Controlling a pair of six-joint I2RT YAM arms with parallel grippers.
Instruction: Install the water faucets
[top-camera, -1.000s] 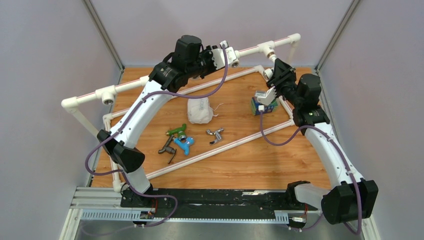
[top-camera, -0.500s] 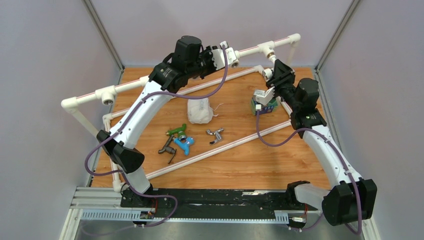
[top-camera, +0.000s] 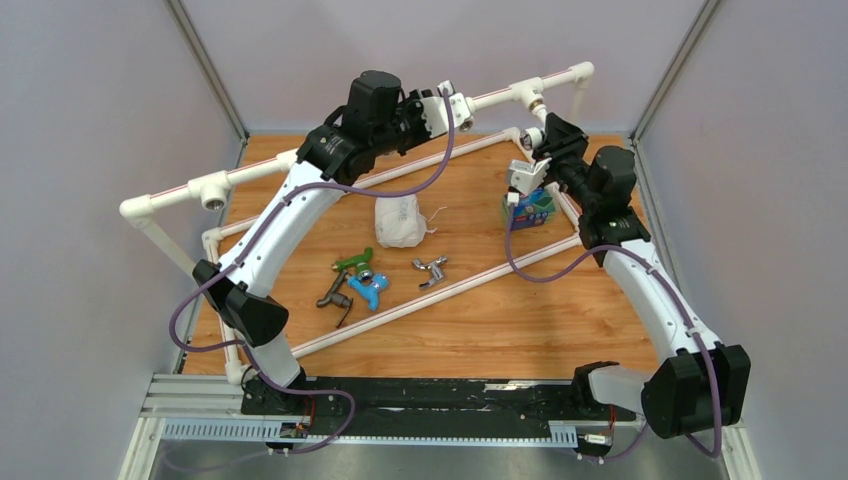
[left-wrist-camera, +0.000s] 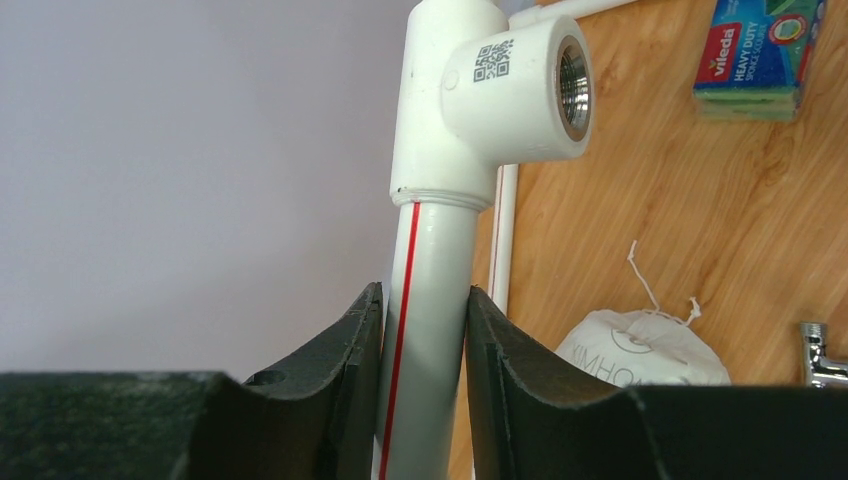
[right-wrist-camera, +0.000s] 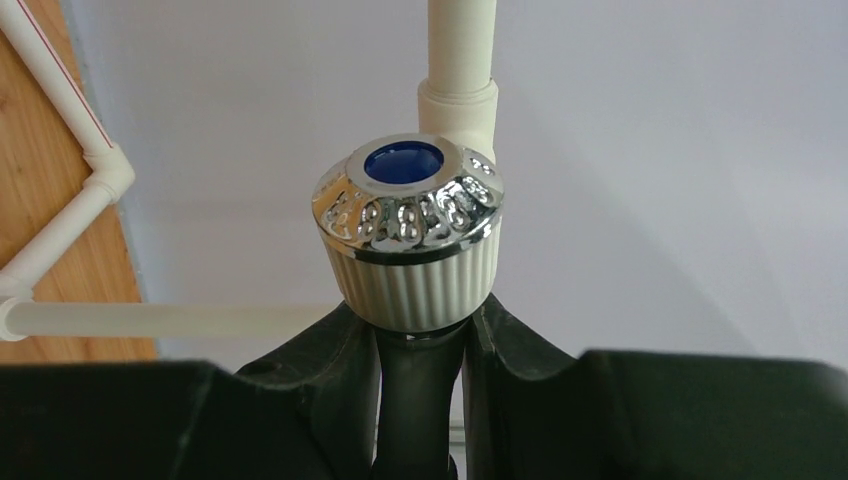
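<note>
Left jaws clamped on smooth white pipe (left-wrist-camera: 425, 330), red-striped, below QR-coded tee (left-wrist-camera: 500, 90). Right jaws gripping white faucet (right-wrist-camera: 410, 240), top view upper right: ribbed knob, dimpled chrome cap. Green (top-camera: 352, 262), blue (top-camera: 372, 288), dark grey (top-camera: 335, 295) and chrome (top-camera: 431, 268) faucets lie mid-tabletop (top-camera: 480, 320). Sponge pack (left-wrist-camera: 755, 60): "vileda HEAVY DUTY".

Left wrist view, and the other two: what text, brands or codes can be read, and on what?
"vileda": on the sponge pack.
"HEAVY DUTY": same pack; the line under it is too small to read.
"KIMHO": on the white bag; the rest is hidden.
QR code, no letters: on the tee fitting.
Top and right wrist views: nothing readable.
</note>
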